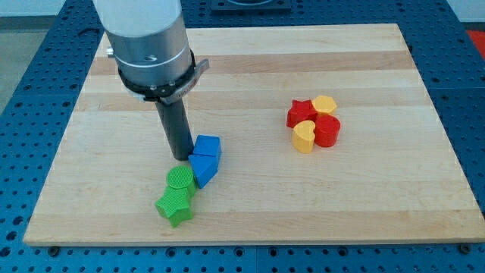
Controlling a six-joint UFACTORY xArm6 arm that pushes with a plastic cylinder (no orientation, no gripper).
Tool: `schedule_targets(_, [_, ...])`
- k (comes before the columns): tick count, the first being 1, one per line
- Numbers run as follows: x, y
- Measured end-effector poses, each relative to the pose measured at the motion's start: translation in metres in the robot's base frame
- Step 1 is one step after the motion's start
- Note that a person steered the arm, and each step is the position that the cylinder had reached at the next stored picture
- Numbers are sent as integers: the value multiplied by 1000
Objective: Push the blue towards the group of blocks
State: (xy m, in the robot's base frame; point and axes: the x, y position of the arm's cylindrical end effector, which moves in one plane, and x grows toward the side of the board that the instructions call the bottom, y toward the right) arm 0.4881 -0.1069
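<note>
1. A pale wooden worktop (pixel 250 68) on a blue perforated bench carries the blocks.
2. My tip (pixel 182 157), a plain rod with no claw, touches the upper blue block (pixel 207 147) at its left edge.
3. A second blue block (pixel 203 169) sits just below, beside the green blocks (pixel 177 196).
4. The push looks barely begun; next, drive rightward toward the red and yellow group (pixel 314 123), well apart.

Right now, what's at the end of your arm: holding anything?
No claw: only my tip, holding nothing.
It sits at the left edge of the blue blocks.
</note>
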Motion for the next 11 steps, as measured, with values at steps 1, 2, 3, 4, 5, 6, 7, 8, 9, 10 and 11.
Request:
schedule_targets(1, [-21, 1])
schedule_targets(2, [-27, 15])
schedule_targets(3, [-23, 18])
schedule_targets(4, [-5, 18])
schedule_targets(5, [13, 18])
schedule_targets(6, [25, 18])
schedule_targets(7, [26, 18])
schedule_targets(8, [29, 18])
schedule_targets(9, [42, 18])
schedule_targets(10, [46, 18])
schedule_targets(11, [22, 21])
